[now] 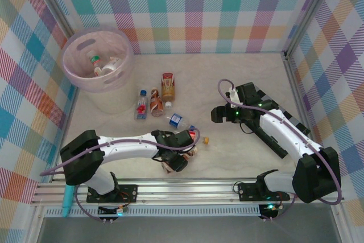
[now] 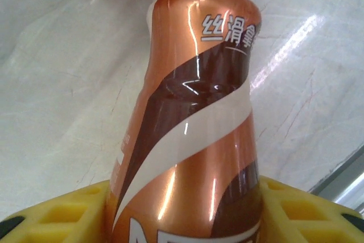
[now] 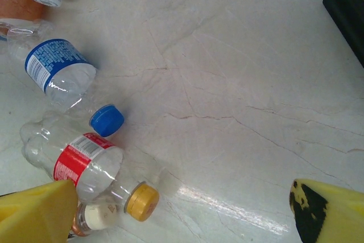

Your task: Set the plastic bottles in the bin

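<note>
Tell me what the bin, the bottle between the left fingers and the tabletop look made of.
Bin: translucent pale pink plastic; its wall lets light through.
Bottle: glossy metallic-copper sleeve with sharp highlights, likely plastic film; clear neck.
Tabletop: pale, veined, marble-look surface with sheen; real stone or laminate, unclear.

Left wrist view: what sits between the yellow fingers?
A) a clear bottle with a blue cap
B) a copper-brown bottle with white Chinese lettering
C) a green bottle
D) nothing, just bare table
B: the copper-brown bottle with white Chinese lettering sits between the yellow fingers, which flank it on both sides.
</note>
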